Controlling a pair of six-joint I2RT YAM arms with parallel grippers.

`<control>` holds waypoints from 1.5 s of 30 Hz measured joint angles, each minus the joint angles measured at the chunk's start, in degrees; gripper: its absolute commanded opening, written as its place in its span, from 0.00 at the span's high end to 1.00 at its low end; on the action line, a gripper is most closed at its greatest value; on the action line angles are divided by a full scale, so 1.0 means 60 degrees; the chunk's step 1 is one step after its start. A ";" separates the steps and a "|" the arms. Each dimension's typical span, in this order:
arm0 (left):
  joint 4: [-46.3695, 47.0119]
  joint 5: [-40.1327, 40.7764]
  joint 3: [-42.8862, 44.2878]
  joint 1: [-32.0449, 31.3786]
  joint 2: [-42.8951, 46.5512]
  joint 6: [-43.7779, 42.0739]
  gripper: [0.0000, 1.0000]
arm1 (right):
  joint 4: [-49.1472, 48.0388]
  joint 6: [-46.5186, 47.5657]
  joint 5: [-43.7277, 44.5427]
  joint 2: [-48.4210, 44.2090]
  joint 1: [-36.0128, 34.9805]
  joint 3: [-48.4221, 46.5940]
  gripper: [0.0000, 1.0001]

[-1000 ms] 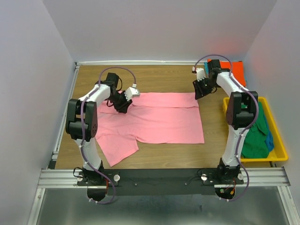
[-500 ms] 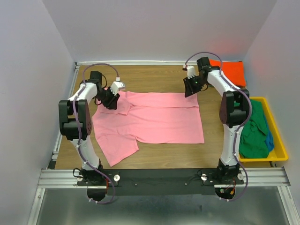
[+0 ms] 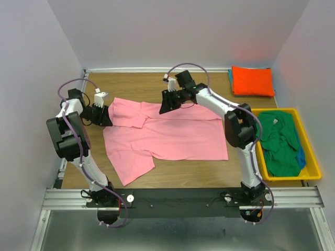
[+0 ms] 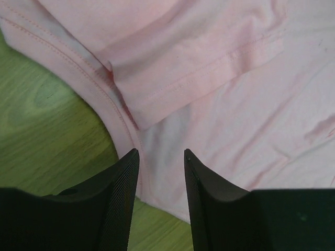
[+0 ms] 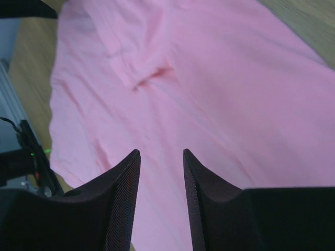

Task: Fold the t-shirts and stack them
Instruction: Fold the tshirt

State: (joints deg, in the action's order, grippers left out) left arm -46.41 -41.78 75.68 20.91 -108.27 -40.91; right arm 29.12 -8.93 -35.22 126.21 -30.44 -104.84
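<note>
I work on a wood-grain counter (image 3: 172,86). Plain pale walls (image 3: 178,31) close in the counter at its far edge and on both sides. A slotted aluminium rail (image 3: 178,196) runs along its near edge. The light is soft and even.

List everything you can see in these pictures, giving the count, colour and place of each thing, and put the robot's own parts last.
pink t-shirt: one, pink, spread out on the middle of the table
orange t-shirt: one, bright orange, folded, far right corner of the table
green t-shirt: one, green, crumpled in the bin
blue t-shirt: one, blue, in the bin under the green one, only an edge showing
bin: one, yellow, right side of the table
table: one, brown wood
left gripper: one, black fingers, open, at the pink t-shirt's left edge
right gripper: one, black fingers, open, over the pink t-shirt's far edge
</note>
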 measured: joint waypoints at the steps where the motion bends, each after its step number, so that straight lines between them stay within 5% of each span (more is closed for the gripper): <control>1: 0.0007 -0.0080 -0.0011 0.0007 0.0000 0.0124 0.51 | -0.0193 -0.0357 -0.0047 0.0138 -0.0160 -0.0175 0.53; 12: 0.1082 -0.0594 -0.0011 0.0015 -0.0382 0.1759 0.57 | -0.1140 -0.2215 -0.0240 0.2328 -0.0984 -0.1177 0.55; 45: 0.2171 -0.0463 -0.0350 0.0015 -0.0871 0.2656 0.81 | -0.1916 -0.3472 -0.0419 0.2608 -0.1814 -0.1217 0.54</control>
State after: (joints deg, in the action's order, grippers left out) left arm -33.39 -44.56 73.58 20.99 -113.49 -24.97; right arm 17.63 -29.76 -37.74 141.86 -41.32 -112.14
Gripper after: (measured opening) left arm 0.196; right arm 0.457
